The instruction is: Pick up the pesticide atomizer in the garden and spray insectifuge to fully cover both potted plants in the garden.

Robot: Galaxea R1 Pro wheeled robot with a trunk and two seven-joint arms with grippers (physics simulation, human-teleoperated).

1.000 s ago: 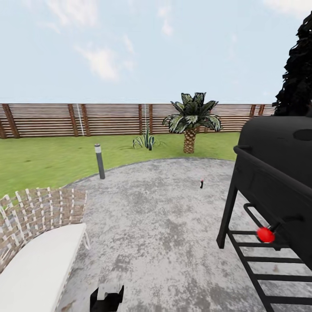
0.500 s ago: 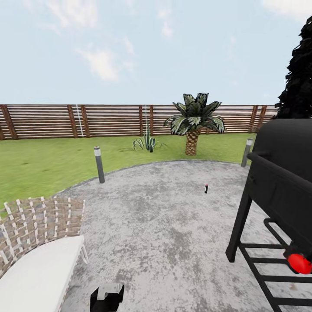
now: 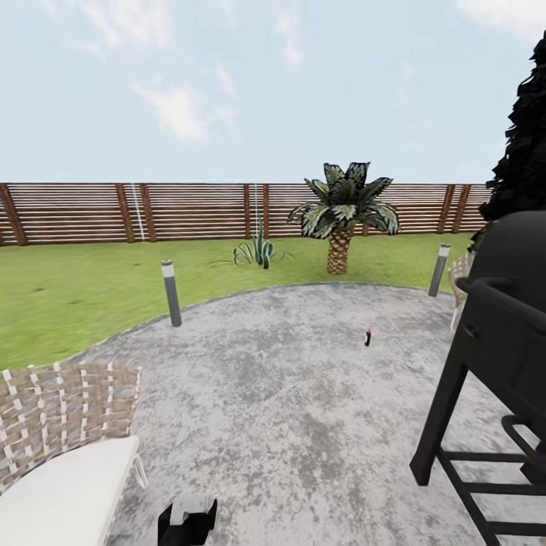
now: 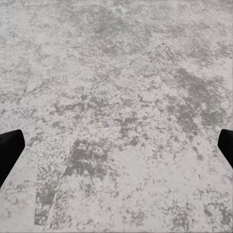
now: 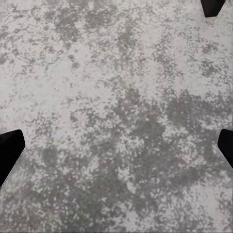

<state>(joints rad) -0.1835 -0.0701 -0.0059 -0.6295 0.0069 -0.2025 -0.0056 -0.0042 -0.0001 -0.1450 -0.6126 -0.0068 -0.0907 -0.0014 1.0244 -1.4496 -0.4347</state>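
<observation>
Patio point(image 3: 288, 409) rough mottled stone; fence point(image 3: 197, 212) wood slats; grill point(image 3: 508, 318) matt blk.

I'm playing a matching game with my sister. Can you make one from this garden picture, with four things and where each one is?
Things:
1. pesticide atomizer
2. palm
3. black grill
4. woven chair

Places:
A. on the grass in front of the wooden fence
B. at the near left corner of the head view
C. standing alone out on the grey patio
D. at the right edge of the head view, on the patio

Pairs: 1-C, 2-A, 3-D, 4-B
</observation>
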